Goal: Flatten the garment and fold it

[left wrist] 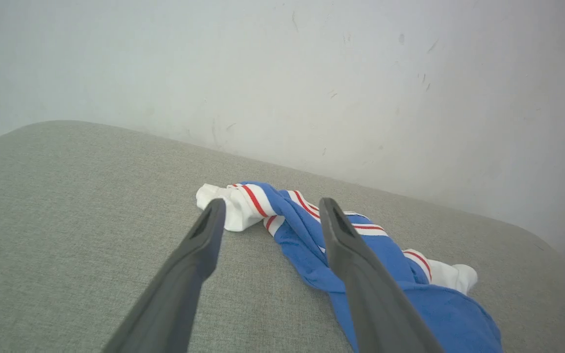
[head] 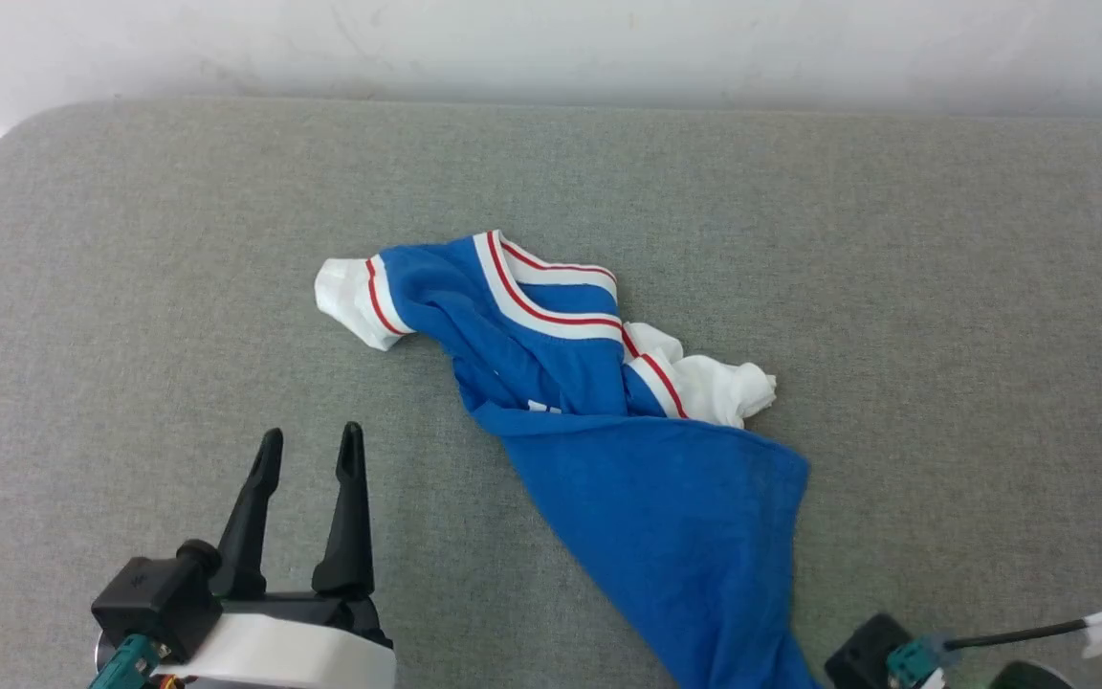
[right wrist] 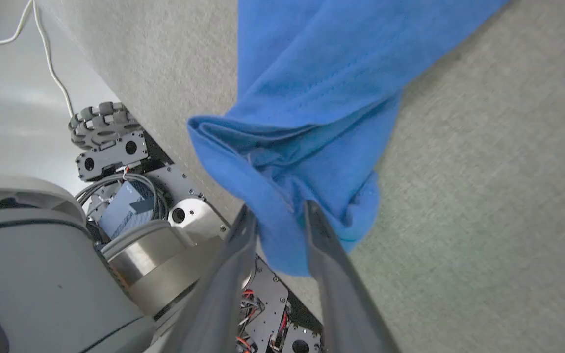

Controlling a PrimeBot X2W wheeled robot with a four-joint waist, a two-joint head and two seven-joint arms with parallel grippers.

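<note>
Right pincer (right wrist: 280,208) is opening over a blue fold of the garment (right wrist: 312,98); left pincer (head: 312,433) gapes empty, apart to its left.

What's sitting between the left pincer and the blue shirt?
In the head view, bare grey padded surface lies between the left pincer and the garment, nothing else.
</note>
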